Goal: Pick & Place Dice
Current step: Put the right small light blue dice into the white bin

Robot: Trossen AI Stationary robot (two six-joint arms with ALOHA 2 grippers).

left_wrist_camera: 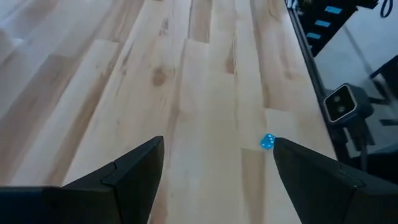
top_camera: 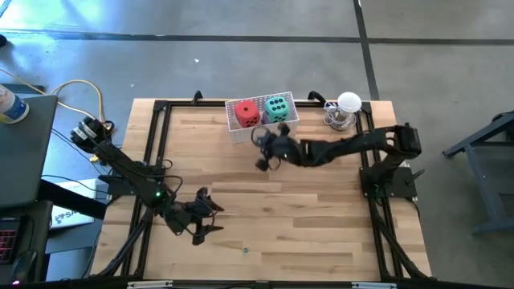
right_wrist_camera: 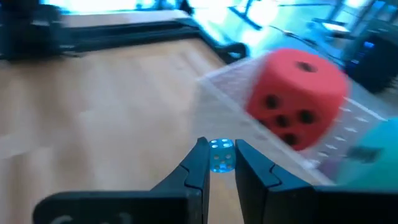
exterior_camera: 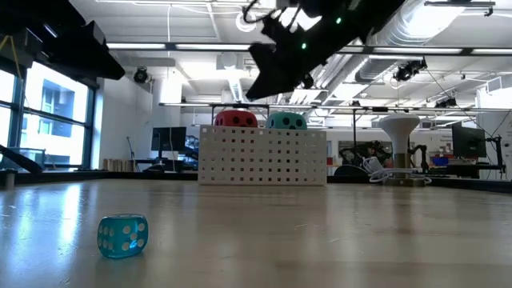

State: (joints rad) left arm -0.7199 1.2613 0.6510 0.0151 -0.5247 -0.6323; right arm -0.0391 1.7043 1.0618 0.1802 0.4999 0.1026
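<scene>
Against the desk's (top_camera: pixel 321 225) far edge stands a white perforated basket (top_camera: pixel 241 132), holding a red die (top_camera: pixel 246 112) and a teal-green die (top_camera: pixel 277 107) side by side, both soft-looking cubes with dark pips. A white lamp (top_camera: pixel 348 104) on a round base sits at the far right corner. Just in front of the basket, the right gripper (right_wrist_camera: pixel 221 163) hovers with its fingers clenched on a small translucent blue die (right_wrist_camera: pixel 221 154). Near the desk's front edge lies a second small blue die (exterior_camera: pixel 122 236), clear-bodied with pale pips. Close to the front left, the left gripper (left_wrist_camera: pixel 214 180) hangs with its fingers spread wide, grasping nothing. Light wooden planks form the desk surface.
</scene>
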